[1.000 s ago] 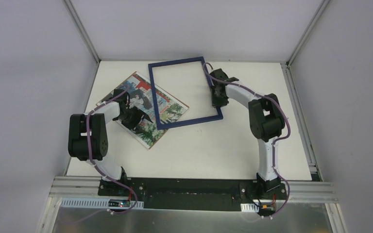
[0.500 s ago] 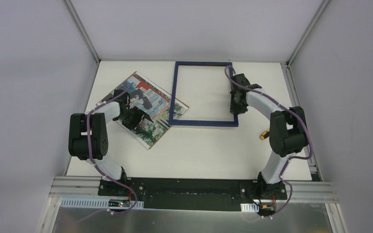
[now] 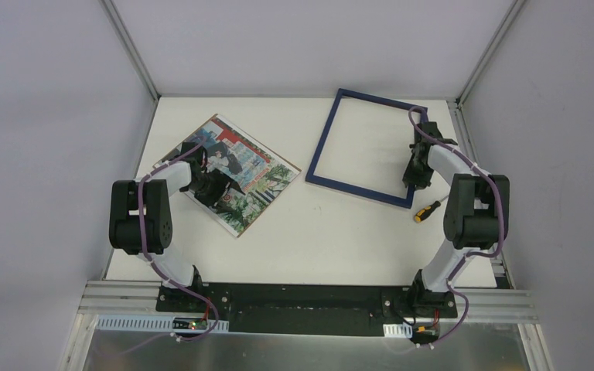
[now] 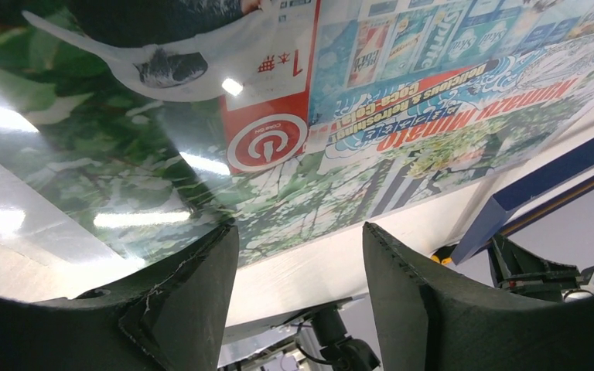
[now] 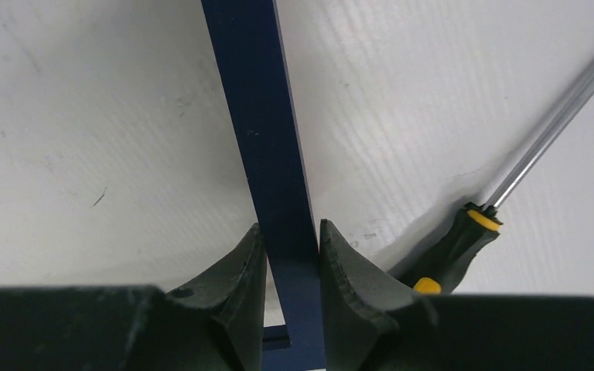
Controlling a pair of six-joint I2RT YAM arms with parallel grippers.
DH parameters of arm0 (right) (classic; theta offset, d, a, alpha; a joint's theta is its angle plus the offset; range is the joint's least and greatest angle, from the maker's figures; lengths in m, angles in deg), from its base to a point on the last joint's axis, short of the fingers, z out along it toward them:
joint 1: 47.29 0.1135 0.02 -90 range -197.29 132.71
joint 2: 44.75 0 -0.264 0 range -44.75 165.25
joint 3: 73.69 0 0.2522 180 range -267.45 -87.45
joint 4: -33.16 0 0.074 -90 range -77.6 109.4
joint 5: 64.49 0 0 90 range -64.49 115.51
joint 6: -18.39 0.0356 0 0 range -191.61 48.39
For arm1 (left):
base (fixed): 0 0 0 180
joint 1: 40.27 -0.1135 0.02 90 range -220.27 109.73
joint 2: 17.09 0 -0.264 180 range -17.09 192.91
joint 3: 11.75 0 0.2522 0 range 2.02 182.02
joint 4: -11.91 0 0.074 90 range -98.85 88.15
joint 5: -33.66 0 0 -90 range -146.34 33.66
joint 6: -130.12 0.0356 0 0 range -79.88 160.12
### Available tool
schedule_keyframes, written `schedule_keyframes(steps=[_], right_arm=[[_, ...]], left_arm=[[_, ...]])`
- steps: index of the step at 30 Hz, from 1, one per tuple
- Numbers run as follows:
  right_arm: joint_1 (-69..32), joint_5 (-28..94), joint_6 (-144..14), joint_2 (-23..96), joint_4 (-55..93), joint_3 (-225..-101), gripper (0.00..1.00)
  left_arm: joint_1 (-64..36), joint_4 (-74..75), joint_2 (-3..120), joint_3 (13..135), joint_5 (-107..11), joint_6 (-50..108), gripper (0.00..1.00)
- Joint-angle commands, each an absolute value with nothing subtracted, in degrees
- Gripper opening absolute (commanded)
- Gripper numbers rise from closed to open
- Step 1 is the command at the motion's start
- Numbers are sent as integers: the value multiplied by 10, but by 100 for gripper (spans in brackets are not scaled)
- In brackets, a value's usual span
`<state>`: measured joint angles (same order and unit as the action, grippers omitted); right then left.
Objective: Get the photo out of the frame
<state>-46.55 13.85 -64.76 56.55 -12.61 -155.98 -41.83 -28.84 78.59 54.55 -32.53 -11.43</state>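
From above, the left gripper (image 3: 205,185) is down on the photo (image 3: 240,166). The photo lies flat and uncovered on the table (image 3: 340,239), and most of the print reaches out ahead of the fingertips. The frame (image 3: 322,134) lies well apart to this gripper's right, and the table shows through its middle. The right gripper (image 3: 416,166) is at the frame's right rail, and a screwdriver (image 3: 427,210) lies just to its right.

In the left wrist view, the fingers (image 4: 193,286) are spread with nothing between them. The glossy photo fills the space under and ahead of them, but it is unclear whether the tips touch it. A blue frame corner shows ahead to the right.

In the right wrist view, the pads (image 5: 240,278) clamp the blue rail from both sides, and the rail runs straight ahead. The screwdriver's black-and-yellow handle lies just right of the gripper, apart from the rail, with its shaft pointing away.
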Motion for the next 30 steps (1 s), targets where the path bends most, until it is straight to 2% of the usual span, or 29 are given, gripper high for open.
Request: schedule_keyframes(steps=[1, 5, 8, 10, 11, 15, 18, 25, 30], right_arm=[[-503, 83, -611, 560, -124, -1567, 0], [-507, 76, -614, 561, -122, -1565, 0], [-506, 87, -614, 568, -126, -1570, 16], [-506, 92, -608, 569, -132, -1572, 22], [-506, 96, -603, 568, -135, -1572, 27], [-503, 112, -585, 562, -156, -1584, 70], [-493, 111, -575, 570, -188, -1610, 84], [-409, 117, -554, 538, -219, -1647, 93], [-310, 199, -501, 523, -196, -1659, 97]], left_arm=[[-418, -318, 802, 542, -375, -78, 63], [-417, -323, 792, 554, -369, -65, 65], [-417, -325, 776, 564, -358, -50, 68], [-417, -325, 756, 571, -348, -41, 70], [-417, -326, 746, 572, -342, -36, 71], [-417, -330, 708, 582, -323, -13, 75], [-416, -333, 682, 585, -313, 3, 76], [-407, -341, 620, 579, -290, 18, 81], [-360, -341, 605, 581, -289, 29, 83]])
